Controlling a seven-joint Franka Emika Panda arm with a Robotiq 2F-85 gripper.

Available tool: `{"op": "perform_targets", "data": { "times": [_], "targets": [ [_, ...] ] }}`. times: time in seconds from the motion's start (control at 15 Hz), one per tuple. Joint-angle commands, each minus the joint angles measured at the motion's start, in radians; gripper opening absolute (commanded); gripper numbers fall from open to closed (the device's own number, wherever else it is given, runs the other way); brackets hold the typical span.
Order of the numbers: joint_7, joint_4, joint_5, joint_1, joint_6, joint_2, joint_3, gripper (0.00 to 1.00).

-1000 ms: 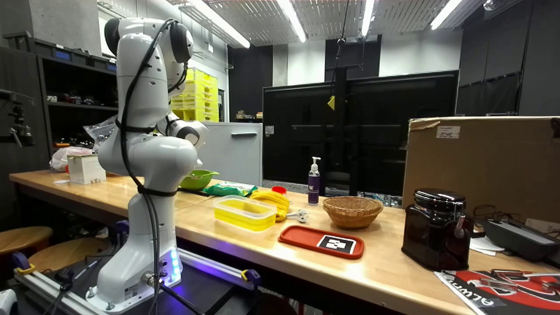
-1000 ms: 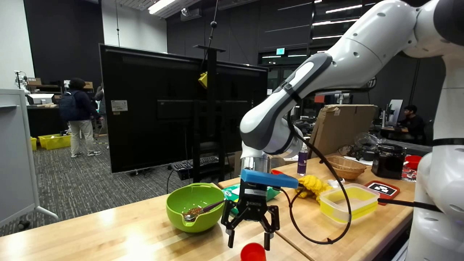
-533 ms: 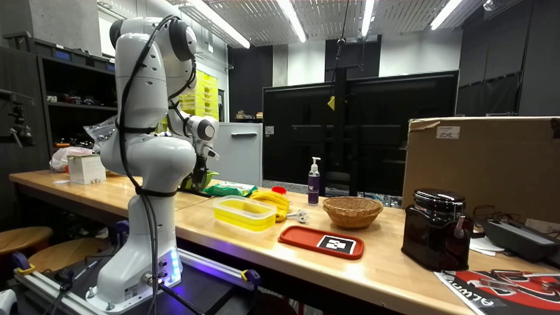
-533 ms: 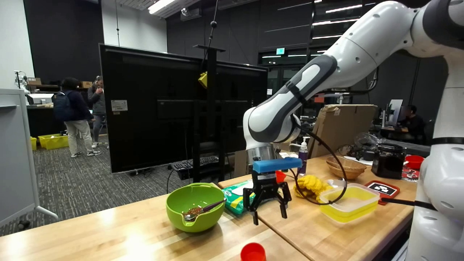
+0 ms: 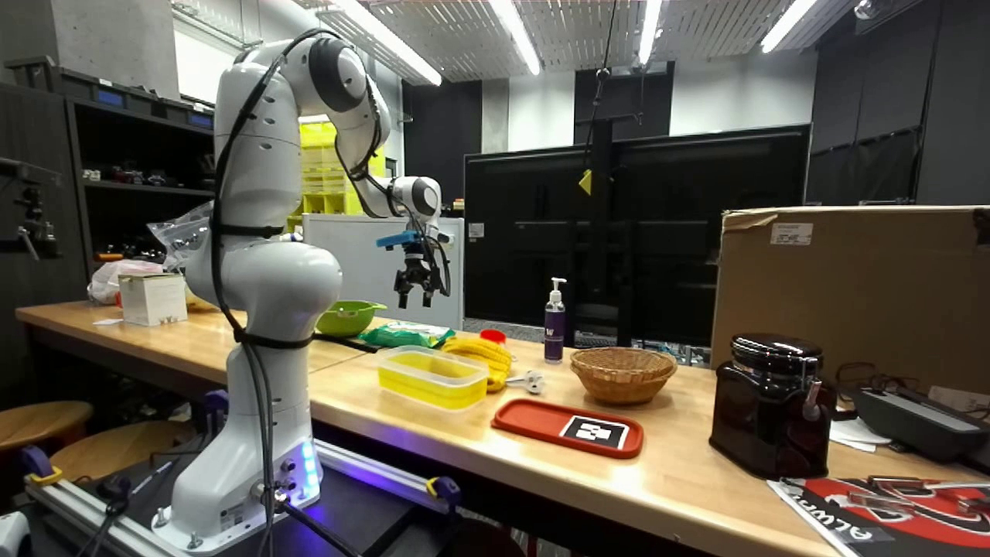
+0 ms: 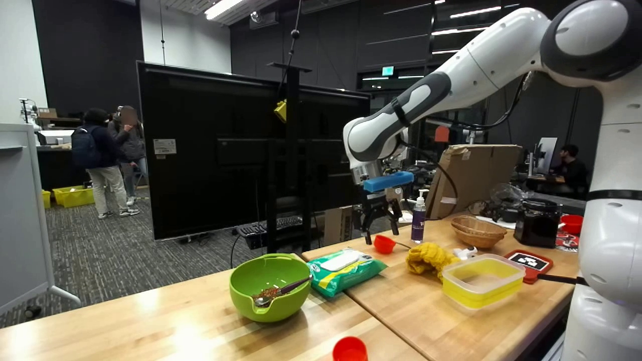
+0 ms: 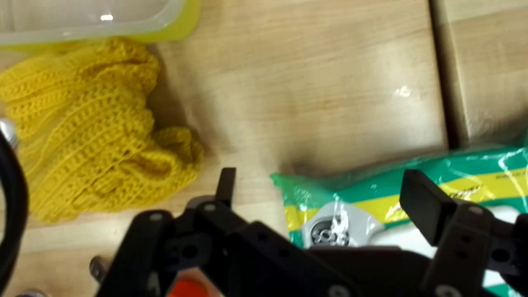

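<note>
My gripper (image 6: pixel 382 235) is open and empty, its fingers pointing down, held above the table; it also shows in an exterior view (image 5: pixel 415 299). In the wrist view, the gripper (image 7: pixel 324 185) is spread wide over a green and yellow wipes pack (image 7: pixel 367 185) with a white lid, apart from it. A yellow knitted cloth (image 7: pixel 99 140) lies to the left there. A red cup with a thin handle (image 6: pixel 384 244) stands close behind the fingertips. A purple pump bottle (image 6: pixel 418 220) stands beyond it. A green bowl (image 6: pixel 286 306) holds a spoon and small reddish bits.
A yellow translucent container (image 5: pixel 433 396), a red tray (image 5: pixel 534 422), a wicker basket (image 5: pixel 625 384) and a black canister (image 5: pixel 769 422) stand along the table. Another red cup (image 6: pixel 350 350) is at the near edge. A cardboard box (image 5: pixel 851 294) stands at the end.
My open gripper has risen from low beside the green bowl and moved over past the wipes pack, towards the pump bottle side. The table objects have stayed in place.
</note>
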Motion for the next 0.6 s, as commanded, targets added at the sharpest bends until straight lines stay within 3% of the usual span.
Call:
{"op": "perform_targets", "data": {
  "times": [0.0, 0.53],
  "targets": [
    [-0.108, 0.125, -0.014, -0.051, -0.028, 0.066, -0.061, 1.0],
    [-0.189, 0.107, 0.089, -0.16, 0.0, 0.068, -0.172, 1.0]
  ]
}}
